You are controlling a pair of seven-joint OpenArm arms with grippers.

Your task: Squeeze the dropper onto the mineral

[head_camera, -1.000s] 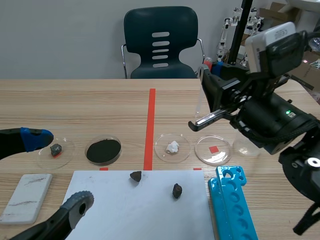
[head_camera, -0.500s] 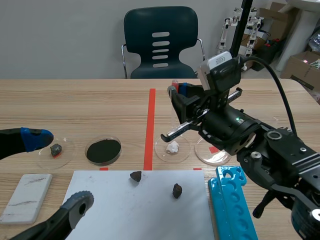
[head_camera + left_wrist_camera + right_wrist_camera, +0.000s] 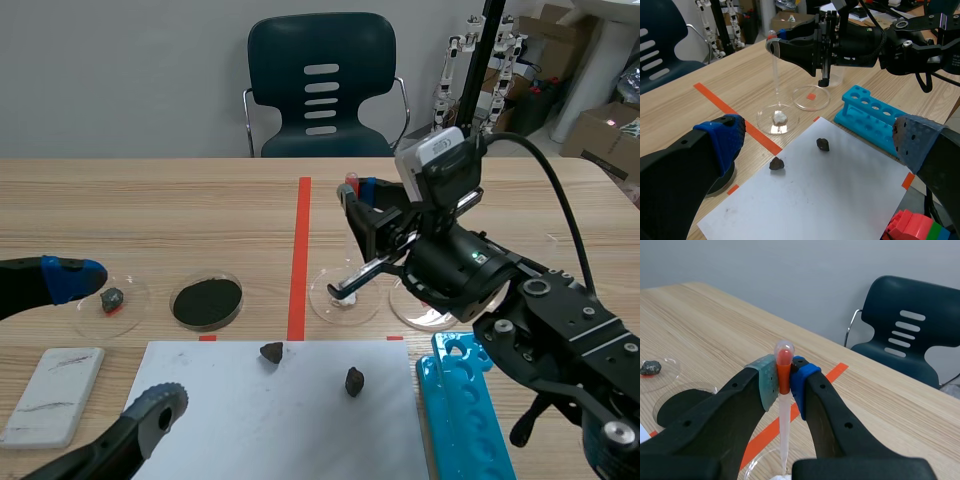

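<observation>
My right gripper (image 3: pixel 357 190) is shut on a clear dropper (image 3: pixel 350 235) at its red bulb and holds it upright. The tube's tip hangs just above a white mineral (image 3: pixel 780 117) lying in a clear petri dish (image 3: pixel 325 300) right of the red tape line. In the right wrist view the bulb (image 3: pixel 784 362) sits pinched between the pads, with the tube pointing down toward the dish rim (image 3: pixel 760 460). The left wrist view shows the right gripper (image 3: pixel 774 44), the dropper (image 3: pixel 774 75) and the dish (image 3: pixel 790 122). My left gripper (image 3: pixel 110 340) stands open, raised at the near left, holding nothing.
Left of the tape stand a dish of black powder (image 3: pixel 207 300) and a dish with a dark rock (image 3: pixel 112 298). White paper (image 3: pixel 250 420) carries two dark rocks (image 3: pixel 271 351) (image 3: pixel 354 380). A blue tube rack (image 3: pixel 465 410), a second dish (image 3: pixel 428 312) and a white tile (image 3: pixel 52 395) lie nearby.
The right arm has swung left and come lower with the dropper, from the table's right side to above the white mineral's dish. The left arm has not moved.
</observation>
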